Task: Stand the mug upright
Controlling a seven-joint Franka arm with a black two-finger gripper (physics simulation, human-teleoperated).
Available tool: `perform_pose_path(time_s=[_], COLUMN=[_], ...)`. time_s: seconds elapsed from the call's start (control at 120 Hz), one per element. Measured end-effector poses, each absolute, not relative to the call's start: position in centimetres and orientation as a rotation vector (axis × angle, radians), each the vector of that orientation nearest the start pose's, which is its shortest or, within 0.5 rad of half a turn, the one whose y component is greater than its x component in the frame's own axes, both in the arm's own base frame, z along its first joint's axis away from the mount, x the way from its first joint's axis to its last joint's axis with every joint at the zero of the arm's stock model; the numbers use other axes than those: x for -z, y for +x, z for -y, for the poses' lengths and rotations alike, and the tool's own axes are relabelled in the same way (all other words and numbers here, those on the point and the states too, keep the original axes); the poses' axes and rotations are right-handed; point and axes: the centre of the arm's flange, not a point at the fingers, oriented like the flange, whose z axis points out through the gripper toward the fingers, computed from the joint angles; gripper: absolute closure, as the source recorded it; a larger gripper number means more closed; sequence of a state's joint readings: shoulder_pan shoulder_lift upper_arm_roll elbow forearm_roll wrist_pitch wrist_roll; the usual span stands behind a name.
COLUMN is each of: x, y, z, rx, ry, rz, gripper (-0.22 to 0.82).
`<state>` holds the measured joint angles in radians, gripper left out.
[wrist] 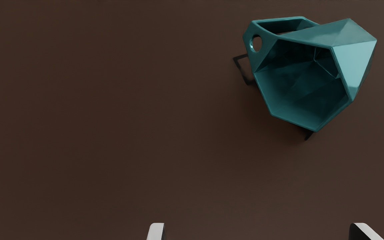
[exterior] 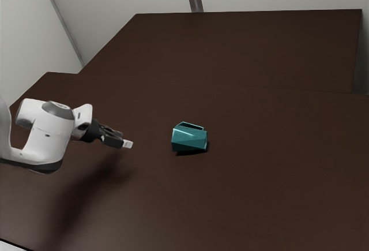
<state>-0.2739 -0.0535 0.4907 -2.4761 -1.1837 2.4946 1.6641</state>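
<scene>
Closest to the wrist camera, pale fingertips point(wrist: 157, 231) of the end effector point(exterior: 127, 144) stand wide apart above the dark brown desk point(exterior: 259, 187). Teal and faceted, the mug point(exterior: 190, 141) lies on its side on the desk, apart from the end effector toward the exterior view's right, its mouth turned toward the fingertips and its handle point(wrist: 268, 40) out to one side. From the exterior view's left, the white arm point(exterior: 46, 141) reaches in, a soft shadow point(exterior: 86, 193) beneath it
</scene>
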Motion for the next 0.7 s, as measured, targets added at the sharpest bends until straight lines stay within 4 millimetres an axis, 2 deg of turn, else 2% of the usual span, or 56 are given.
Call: perform_pose_path(time_s=[0.183, 0.317, 0.4, 0.7], x=[-30.6, -30.2, -29.9, -28.3], y=[49.7, 50.7, 50.7, 50.0], z=[-8.4, -3.5, -1.8, -0.4], rx=[1.104, 1.130, 1.144, 1.148], ry=[-3.235, -3.245, -3.255, -3.292], rz=[-0.852, -0.941, -0.953, -0.891], gripper=[0.00, 0.00, 0.00, 0.00])
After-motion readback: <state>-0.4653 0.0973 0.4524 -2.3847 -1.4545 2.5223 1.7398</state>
